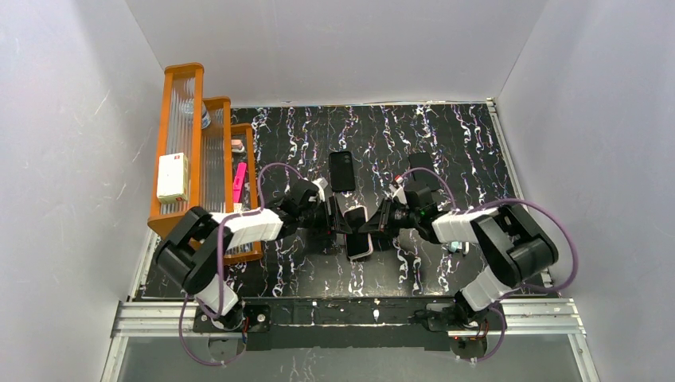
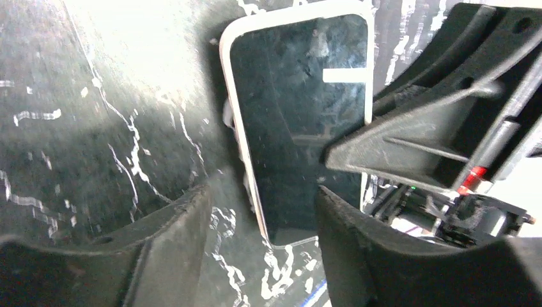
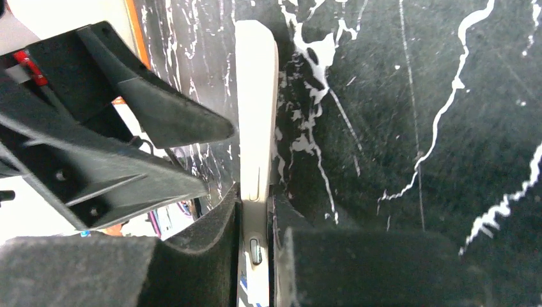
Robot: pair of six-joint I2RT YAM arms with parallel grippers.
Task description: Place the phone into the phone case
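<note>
I'm clamping my right pincer (image 3: pixel 257 208) on the pinkish-beige plastic phone case (image 3: pixel 255 96), its long axis running straight ahead. My left pincer (image 2: pixel 262 201) is hanging apart, facing the glossy black phone (image 2: pixel 300 115).

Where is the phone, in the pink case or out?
In, it seems: the pale case rims the phone along every edge that shows. Part of it is hidden.

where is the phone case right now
Top view: the phone case sits mid-table between the left claw and right claw, nearer than the black phone-sized piece; the right claw grips its pale edge.
</note>
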